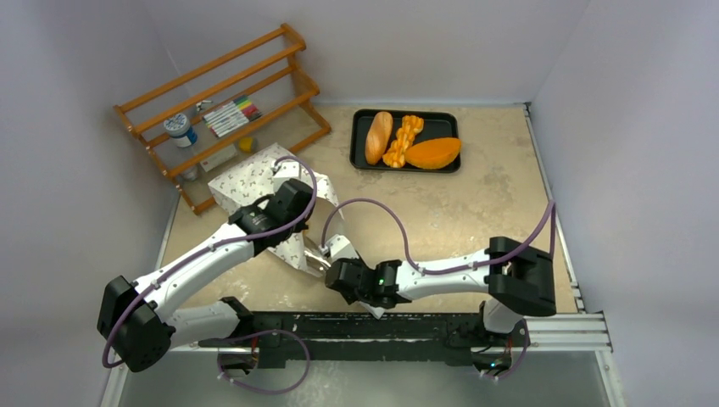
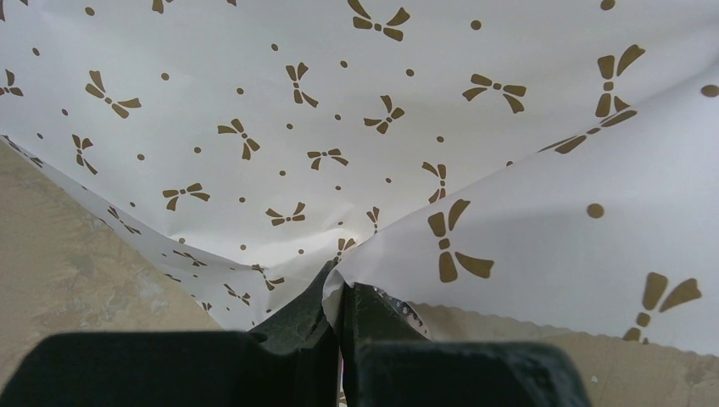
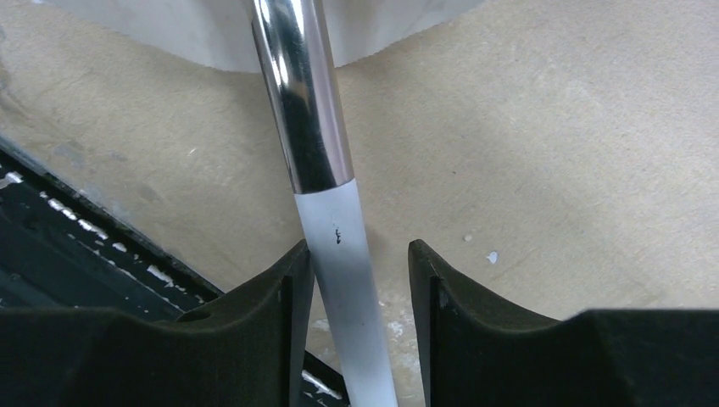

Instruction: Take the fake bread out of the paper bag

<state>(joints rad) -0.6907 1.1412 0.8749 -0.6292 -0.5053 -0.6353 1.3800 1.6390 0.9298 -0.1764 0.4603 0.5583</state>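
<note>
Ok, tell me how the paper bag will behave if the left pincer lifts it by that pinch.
Probably floppy: the paper bag creases into folds where the left pincer pinches it. Likely light, since the thin sheet drapes over the table rather than standing. Pulled hard, it might tear at that single pinch.

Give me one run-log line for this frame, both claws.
left claw: shut on paper bag edge | right claw: open around white-handled metal tool

Wooden rack (image 1: 208, 68) set rear left, white-lidded jar (image 1: 180, 130) and markers (image 1: 231, 115) shelved | black tray (image 1: 441, 125) placed rear centre | chrome-and-white rod (image 3: 314, 110) seen slanting over beige table (image 1: 475, 212)
</note>
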